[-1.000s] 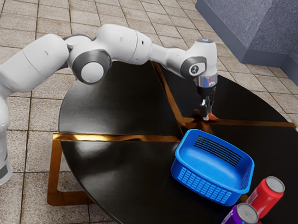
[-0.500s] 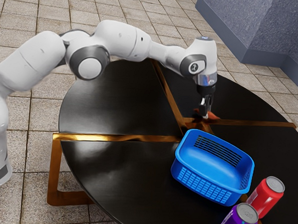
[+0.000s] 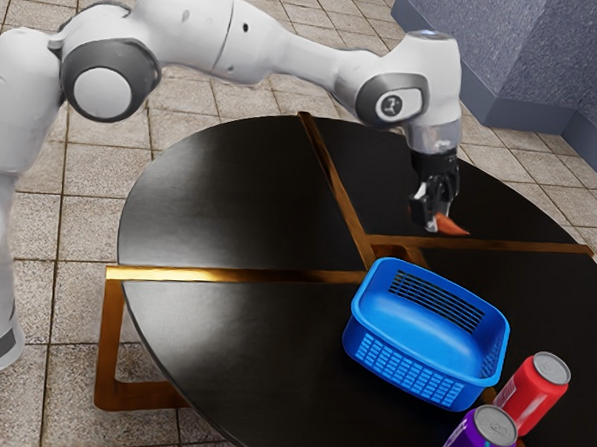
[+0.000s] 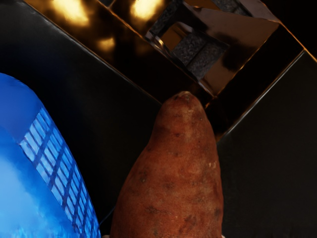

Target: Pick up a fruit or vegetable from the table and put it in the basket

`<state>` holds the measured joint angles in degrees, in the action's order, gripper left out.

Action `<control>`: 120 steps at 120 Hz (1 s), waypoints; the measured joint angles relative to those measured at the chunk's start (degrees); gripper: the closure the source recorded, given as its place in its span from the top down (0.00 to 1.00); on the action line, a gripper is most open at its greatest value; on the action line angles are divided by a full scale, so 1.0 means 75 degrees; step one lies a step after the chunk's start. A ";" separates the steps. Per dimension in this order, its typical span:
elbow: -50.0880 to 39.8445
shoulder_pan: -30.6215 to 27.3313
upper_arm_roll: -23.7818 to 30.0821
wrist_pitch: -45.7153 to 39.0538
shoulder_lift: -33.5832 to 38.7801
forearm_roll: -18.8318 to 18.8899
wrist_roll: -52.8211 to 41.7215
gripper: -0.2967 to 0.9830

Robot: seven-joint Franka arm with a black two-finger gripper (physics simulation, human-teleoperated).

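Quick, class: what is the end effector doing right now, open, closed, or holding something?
End effector: closed on the sweet potato, holding it up off the table.

The black table (image 3: 230,200) had a soft, pale shine. The wrist view was dark, with yellow glare on gold metal (image 4: 72,12).

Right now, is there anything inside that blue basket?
No, the exterior view shows the basket's bare blue floor, while the two cans stand outside it on the table.
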<state>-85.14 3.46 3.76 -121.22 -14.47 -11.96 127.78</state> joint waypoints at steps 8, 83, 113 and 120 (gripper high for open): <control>-0.0349 0.0455 -0.0016 0.0009 0.0447 0.0011 0.0043 0.37; -0.1345 0.1879 -0.0022 0.0005 0.0993 -0.0002 0.0695 0.37; -0.1480 0.1808 -0.0042 -0.0006 0.1182 0.0181 0.0872 0.69; -0.1662 0.1888 -0.0153 -0.0004 0.1221 0.0300 0.0904 0.72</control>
<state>-97.61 17.62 2.62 -121.25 -5.31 -9.71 134.56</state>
